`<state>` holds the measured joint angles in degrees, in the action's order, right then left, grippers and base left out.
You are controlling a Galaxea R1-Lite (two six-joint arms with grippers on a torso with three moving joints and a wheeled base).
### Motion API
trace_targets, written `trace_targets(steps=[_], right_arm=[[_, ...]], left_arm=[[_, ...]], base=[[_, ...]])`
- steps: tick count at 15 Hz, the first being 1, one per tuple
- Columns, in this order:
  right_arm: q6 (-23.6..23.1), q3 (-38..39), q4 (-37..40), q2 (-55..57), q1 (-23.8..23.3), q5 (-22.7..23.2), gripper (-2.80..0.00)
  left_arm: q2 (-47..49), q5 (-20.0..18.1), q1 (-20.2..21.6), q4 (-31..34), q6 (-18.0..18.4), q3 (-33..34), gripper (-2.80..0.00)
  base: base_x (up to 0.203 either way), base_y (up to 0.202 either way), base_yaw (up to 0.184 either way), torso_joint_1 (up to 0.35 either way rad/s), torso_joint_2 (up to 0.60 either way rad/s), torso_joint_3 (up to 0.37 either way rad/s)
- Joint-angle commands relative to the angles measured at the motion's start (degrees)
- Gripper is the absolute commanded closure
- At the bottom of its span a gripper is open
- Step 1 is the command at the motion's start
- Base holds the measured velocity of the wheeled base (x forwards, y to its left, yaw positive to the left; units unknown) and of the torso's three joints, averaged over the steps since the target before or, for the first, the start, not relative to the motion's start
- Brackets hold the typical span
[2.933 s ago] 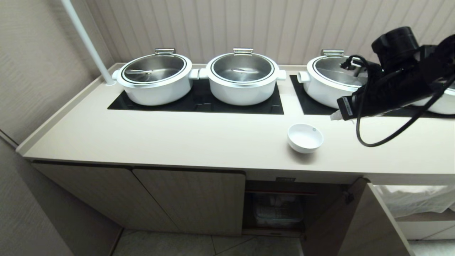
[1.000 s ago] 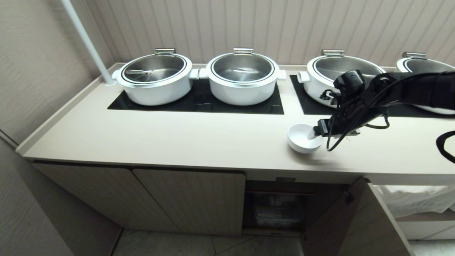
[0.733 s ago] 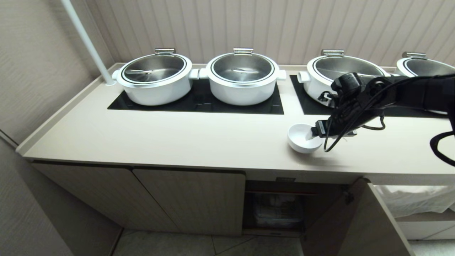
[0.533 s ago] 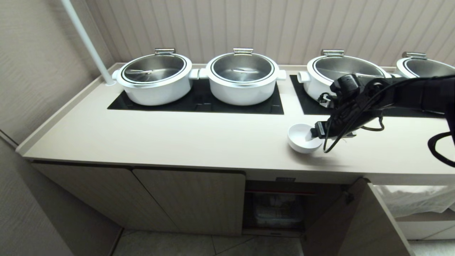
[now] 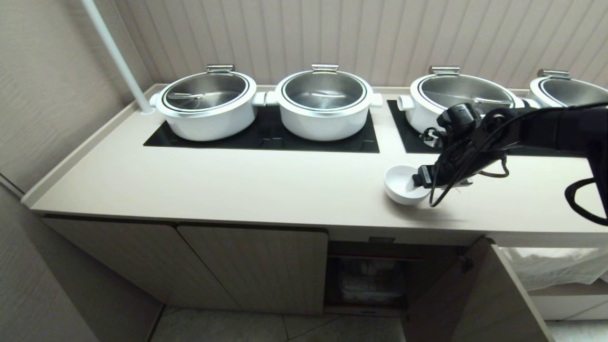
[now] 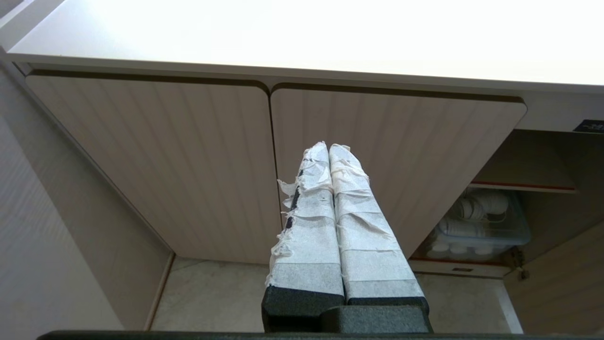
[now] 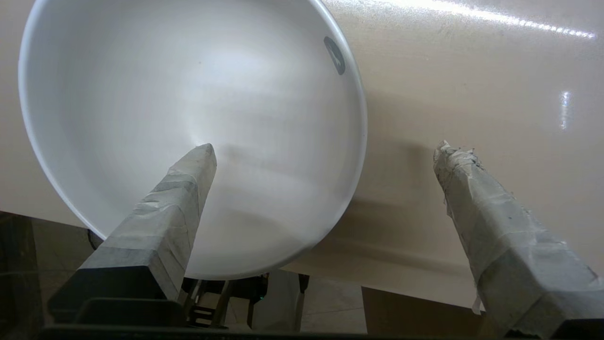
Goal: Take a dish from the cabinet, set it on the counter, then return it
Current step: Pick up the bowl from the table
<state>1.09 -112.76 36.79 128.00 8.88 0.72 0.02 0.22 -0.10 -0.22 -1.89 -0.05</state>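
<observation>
The dish, a small white bowl, stands upright on the beige counter near its front edge. My right gripper is open and straddles the bowl's right rim. In the right wrist view one taped finger reaches inside the dish, and the other finger hangs outside over the counter. Neither finger grips the rim. Below, the cabinet has one compartment open. My left gripper is shut and empty, parked low before the closed cabinet doors.
Several white pots with glass lids sit on black hob panels at the back. A cabinet door stands swung open at lower right. A clear bin of stacked white dishes fills the open compartment. A white pole rises at back left.
The right arm came down from above the pots to the dish, then edged left so one finger sits deeper inside it. The dish itself has stayed put.
</observation>
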Motion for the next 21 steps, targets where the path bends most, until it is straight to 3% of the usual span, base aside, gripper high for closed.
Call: trace_targets(steps=[1, 21], right_arm=[[-0.1, 0.0, 0.2, 0.3, 0.3, 0.1, -2.8], [0.3, 0.1, 0.3, 0.8, 0.3, 0.1, -2.8]], left_arm=[[0.0, 0.1, 0.0, 0.0, 0.0, 0.0, 0.0], [0.0, 0.1, 0.0, 0.0, 0.0, 0.0, 0.0]], base=[[0.0, 0.0, 0.0, 0.0, 0.0, 0.0], [0.0, 0.0, 0.0, 0.0, 0.0, 0.0]])
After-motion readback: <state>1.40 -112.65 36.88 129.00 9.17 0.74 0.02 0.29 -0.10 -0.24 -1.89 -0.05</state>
